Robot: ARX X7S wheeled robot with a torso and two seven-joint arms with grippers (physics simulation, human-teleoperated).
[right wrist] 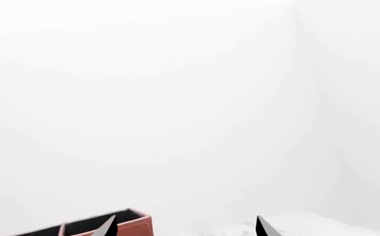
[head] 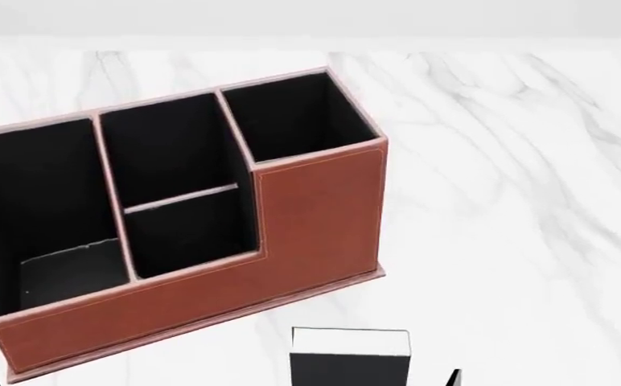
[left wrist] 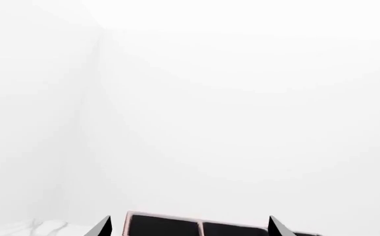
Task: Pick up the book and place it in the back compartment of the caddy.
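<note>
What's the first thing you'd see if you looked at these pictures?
The big reddish-brown caddy jumps out first, sitting slantwise on the white marble table with its black compartments open to the top. Just in front of it, at the picture's lower edge, is the small black book with white page edges, apart from the caddy.

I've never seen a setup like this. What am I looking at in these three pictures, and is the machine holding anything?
These are simulator renders from a two-armed robot. The head camera looks down on a white marble table with a reddish-brown caddy and, nearer the robot, a black book with white page edges. The other two cameras sit near each gripper. The left gripper and right gripper show only dark fingertips, set apart with nothing between them, facing mostly blank wall. Nothing is held.
</note>
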